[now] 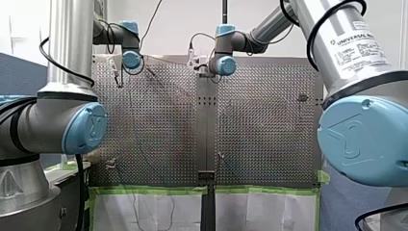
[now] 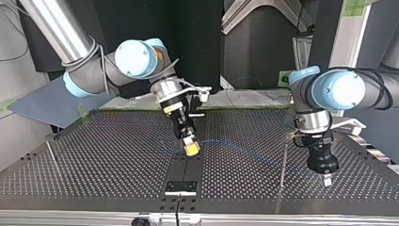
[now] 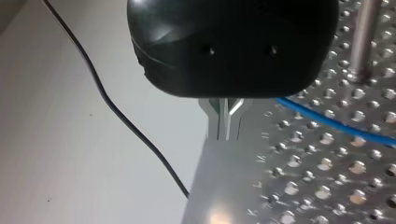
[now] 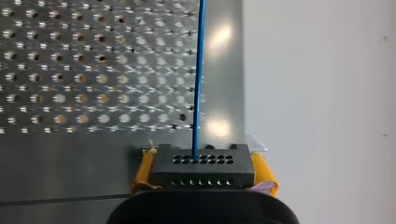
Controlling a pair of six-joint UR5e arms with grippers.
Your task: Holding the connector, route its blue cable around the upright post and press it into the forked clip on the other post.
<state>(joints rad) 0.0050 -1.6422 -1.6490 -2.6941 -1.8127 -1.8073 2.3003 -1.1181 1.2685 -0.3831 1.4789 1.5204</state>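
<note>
Top view: cable point(image 2: 244, 149) across perforated table point(image 2: 94, 160)

Surfaces: table point(image 4: 70, 70) — perforated bare metal, brushed, bright glare off its plain strip. The connector point(image 4: 203, 170) is a matt black block, plastic by the look, with rows of small holes. Its blue cable point(image 4: 200, 70): smooth sheath, slight sheen. The pads point(image 4: 144, 170) on my right gripper point(image 4: 204, 173) — yellow, rubbery-looking (frayed, rough at the edges). On my left gripper point(image 3: 225, 126), glossy black shell, bright bare-metal fingers point(image 3: 214, 123). The post point(image 3: 362, 37): satin metal rod. An arm tube point(image 1: 72, 43) silver metal, its joint cap point(image 1: 86, 127) glossy blue
</note>
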